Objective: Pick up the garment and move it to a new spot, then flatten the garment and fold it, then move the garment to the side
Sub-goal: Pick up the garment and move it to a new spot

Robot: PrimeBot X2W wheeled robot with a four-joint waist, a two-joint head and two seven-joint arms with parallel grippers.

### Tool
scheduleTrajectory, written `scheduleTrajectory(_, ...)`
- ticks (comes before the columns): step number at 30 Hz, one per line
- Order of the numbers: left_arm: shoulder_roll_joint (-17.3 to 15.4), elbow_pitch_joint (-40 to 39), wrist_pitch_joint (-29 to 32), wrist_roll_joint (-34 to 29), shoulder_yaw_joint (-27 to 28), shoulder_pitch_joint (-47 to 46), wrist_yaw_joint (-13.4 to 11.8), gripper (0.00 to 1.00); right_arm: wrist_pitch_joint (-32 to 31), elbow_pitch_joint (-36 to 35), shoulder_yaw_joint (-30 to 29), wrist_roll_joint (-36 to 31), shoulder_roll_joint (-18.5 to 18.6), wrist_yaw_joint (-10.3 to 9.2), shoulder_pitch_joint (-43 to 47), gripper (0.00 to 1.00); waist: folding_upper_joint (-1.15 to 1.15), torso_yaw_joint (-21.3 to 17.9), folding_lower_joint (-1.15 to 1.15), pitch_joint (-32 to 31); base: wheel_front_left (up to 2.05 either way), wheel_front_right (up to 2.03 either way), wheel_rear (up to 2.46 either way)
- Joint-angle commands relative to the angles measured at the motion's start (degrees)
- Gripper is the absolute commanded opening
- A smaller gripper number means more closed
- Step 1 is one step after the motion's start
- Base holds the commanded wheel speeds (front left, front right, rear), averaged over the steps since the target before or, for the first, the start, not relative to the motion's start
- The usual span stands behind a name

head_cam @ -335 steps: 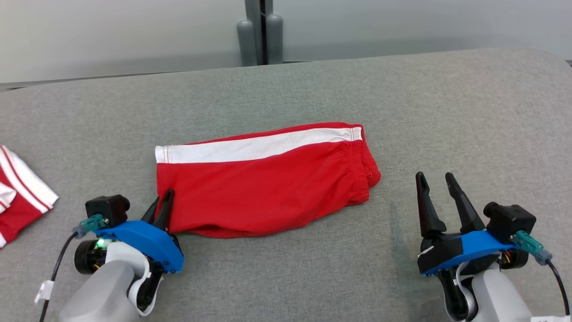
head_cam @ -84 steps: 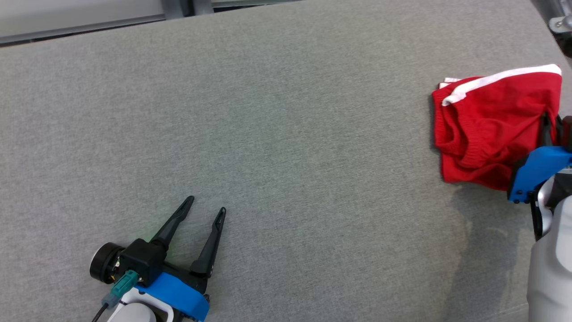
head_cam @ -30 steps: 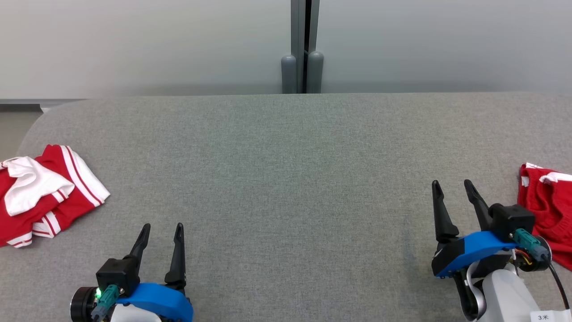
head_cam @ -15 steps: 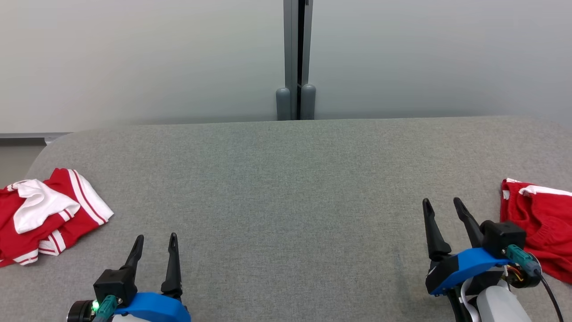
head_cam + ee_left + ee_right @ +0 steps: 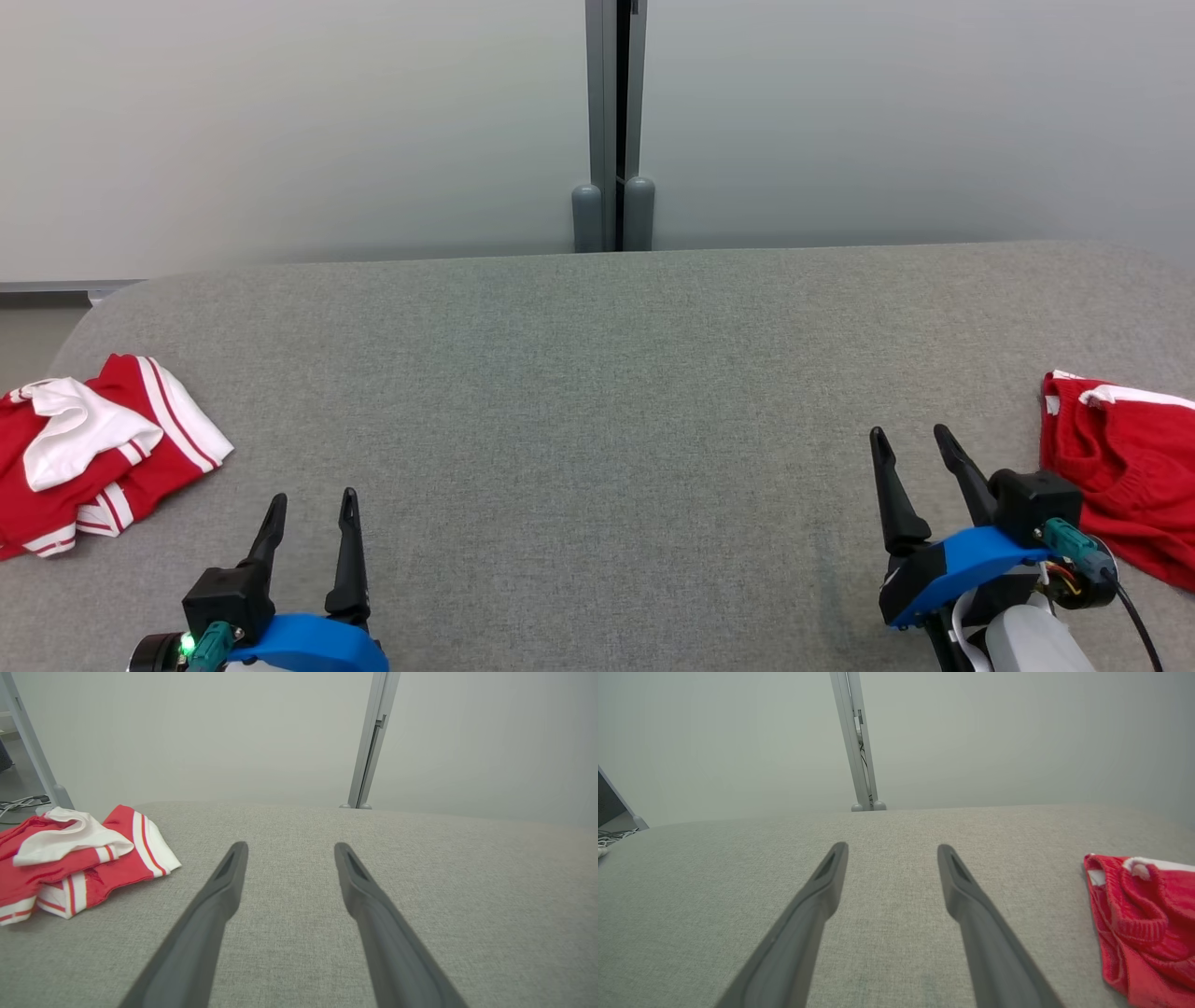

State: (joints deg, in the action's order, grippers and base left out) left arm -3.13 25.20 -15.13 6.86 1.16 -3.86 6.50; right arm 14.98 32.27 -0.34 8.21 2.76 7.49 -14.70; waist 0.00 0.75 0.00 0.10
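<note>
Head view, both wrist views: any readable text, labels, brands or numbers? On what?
No text can be read in any of the three views.
Red shorts: white trim, no print or label to read.
Red and white garment: stripes, no lettering.
Grey fabric surface: plain.

left gripper (image 5: pixel 313 497): two long dark tapering fingers (image 5: pixel 350 551), black camera block (image 5: pixel 224 597), small green light (image 5: pixel 189 644) | right gripper (image 5: pixel 907 431): same dark fingers, blue shell (image 5: pixel 952 569), teal plug (image 5: pixel 1064 541), pale grey forearm (image 5: pixel 1027 649)
</note>
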Motion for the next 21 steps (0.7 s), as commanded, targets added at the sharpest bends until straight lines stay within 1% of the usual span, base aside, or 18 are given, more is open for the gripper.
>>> scheduleTrajectory(1,0.1,-0.4,0.0,-0.2,0.5,-0.1,0.1,1.00,0.3,0.0,0.3,0.1,0.3,0.00,0.6,1.00,0.00,0.1,0.00,0.1,0.00,0.00,0.00)
scheduleTrajectory(5,0.1,0.0,0.0,0.1,1.4,-0.4,0.1,1.00,0.3,0.1,1.1,0.2,0.2,0.00,0.9,1.00,0.00,1.0,0.00,0.0,0.00,0.00,0.00)
scheduleTrajectory(8,0.1,0.5,0.0,0.0,2.2,-0.9,0.1,1.00,0.3,0.1,1.3,0.6,0.3,0.00,1.1,1.00,0.00,2.6,0.00,0.3,0.00,0.00,0.00)
scheduleTrajectory(13,0.0,1.0,0.0,-0.3,3.4,-1.5,0.4,1.00,0.3,0.0,2.1,1.8,0.3,0.00,1.2,1.00,0.00,6.9,0.00,1.1,0.00,0.00,0.00)
scheduleTrajectory(21,-0.8,2.1,0.0,-0.5,5.5,-2.3,0.7,1.00,0.3,0.8,3.8,3.1,0.3,0.00,-0.1,1.00,0.00,15.1,0.00,2.1,0.00,0.00,0.00)
